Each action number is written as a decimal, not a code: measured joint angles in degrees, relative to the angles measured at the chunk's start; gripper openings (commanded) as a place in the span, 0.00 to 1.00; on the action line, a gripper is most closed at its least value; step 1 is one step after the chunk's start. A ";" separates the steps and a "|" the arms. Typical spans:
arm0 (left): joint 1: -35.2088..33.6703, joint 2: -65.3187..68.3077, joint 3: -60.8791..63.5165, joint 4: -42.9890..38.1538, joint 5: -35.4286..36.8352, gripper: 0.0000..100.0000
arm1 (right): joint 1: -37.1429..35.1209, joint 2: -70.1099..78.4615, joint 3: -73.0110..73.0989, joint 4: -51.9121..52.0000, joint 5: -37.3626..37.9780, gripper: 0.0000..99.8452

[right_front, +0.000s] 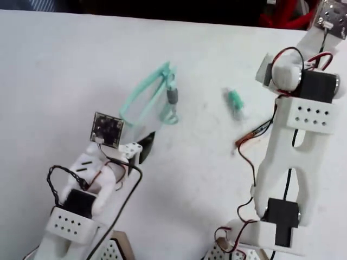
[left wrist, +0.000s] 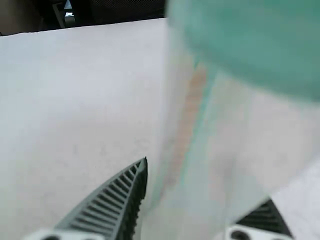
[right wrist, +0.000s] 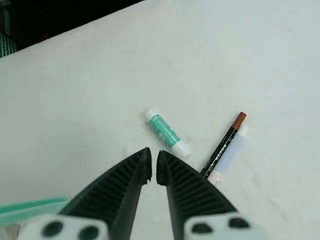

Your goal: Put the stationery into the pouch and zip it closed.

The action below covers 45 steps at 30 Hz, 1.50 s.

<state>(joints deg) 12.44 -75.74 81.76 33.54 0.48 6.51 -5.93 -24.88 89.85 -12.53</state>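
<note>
A clear pouch [right_front: 149, 105] with teal trim stands tilted on the white table, its mouth facing away from the left arm. A grey item [right_front: 173, 96] shows at its rim. My left gripper [left wrist: 200, 200] sits at the pouch's near corner [right_front: 145, 142], open around the pouch [left wrist: 220, 150], whose wall lies between the jaws. A green glue stick [right_front: 234, 102] [right wrist: 167, 134] lies to the right of the pouch. A dark pencil [right_front: 255, 131] [right wrist: 223, 145] with a brown end lies beside it, a pale stick [right wrist: 232, 147] alongside. My right gripper [right wrist: 154, 167] hovers short of the glue stick, shut and holding nothing.
The right arm [right_front: 295, 141] rises along the table's right side and covers part of the pencil. The table's far edge [right_front: 162, 19] meets a dark background, with red objects [right_front: 287, 13] behind. The pouch's teal edge [right wrist: 30, 209] shows beside the right gripper. A wooden block [right_front: 123, 245] sits by the left base.
</note>
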 measured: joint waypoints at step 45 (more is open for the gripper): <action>0.00 0.00 0.00 0.00 0.00 0.25 | -6.33 74.46 -47.38 -10.46 23.91 0.12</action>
<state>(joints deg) 12.44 -75.74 81.76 33.54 0.48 0.18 68.53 -72.26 79.38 11.38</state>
